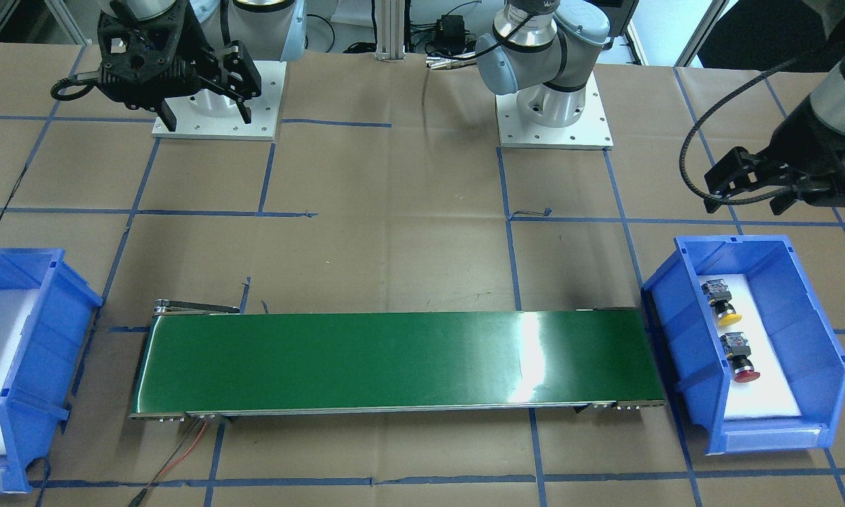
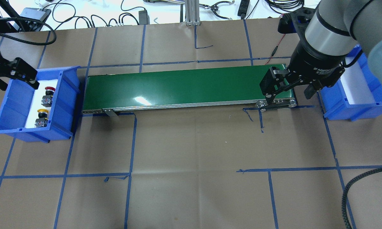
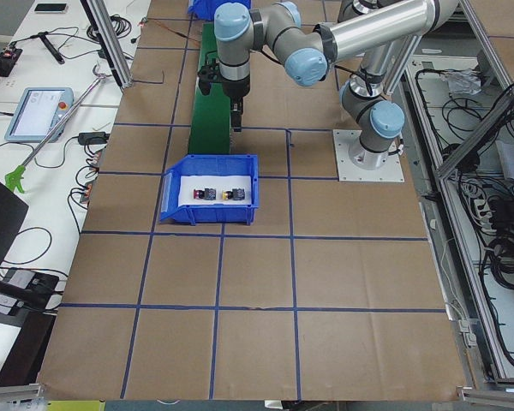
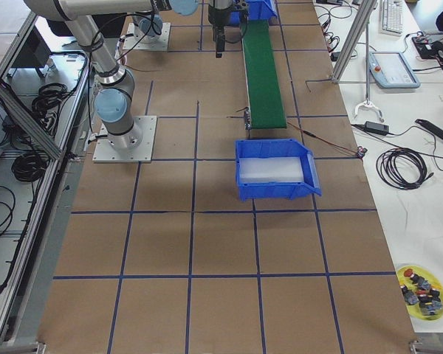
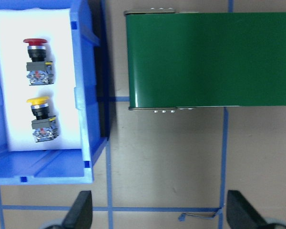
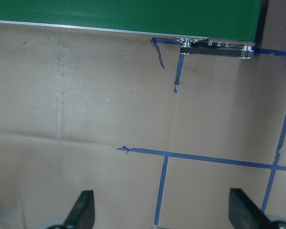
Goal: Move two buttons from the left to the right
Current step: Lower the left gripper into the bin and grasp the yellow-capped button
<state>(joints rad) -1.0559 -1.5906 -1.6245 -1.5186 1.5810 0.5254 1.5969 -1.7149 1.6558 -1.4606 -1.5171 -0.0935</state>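
The red button (image 2: 47, 91) and the yellow button (image 2: 42, 113) lie on white foam in the blue left bin (image 2: 67, 105). They also show in the left wrist view, red (image 5: 37, 62) and yellow (image 5: 42, 119), and in the front view, red (image 1: 743, 366) and yellow (image 1: 727, 310). My left gripper (image 2: 12, 78) is open and empty, high over bare paper beside the bin, also in the front view (image 1: 746, 201). My right gripper (image 2: 288, 98) is open and empty in front of the right part of the conveyor (image 2: 187, 86). Its fingertips (image 6: 83, 210) hang over bare paper.
The green conveyor belt (image 1: 394, 362) runs between the two bins. The blue right bin (image 2: 350, 111) holds only white foam and also shows in the front view (image 1: 21, 352). Brown paper with blue tape lines covers the table. Cables lie along the far edge.
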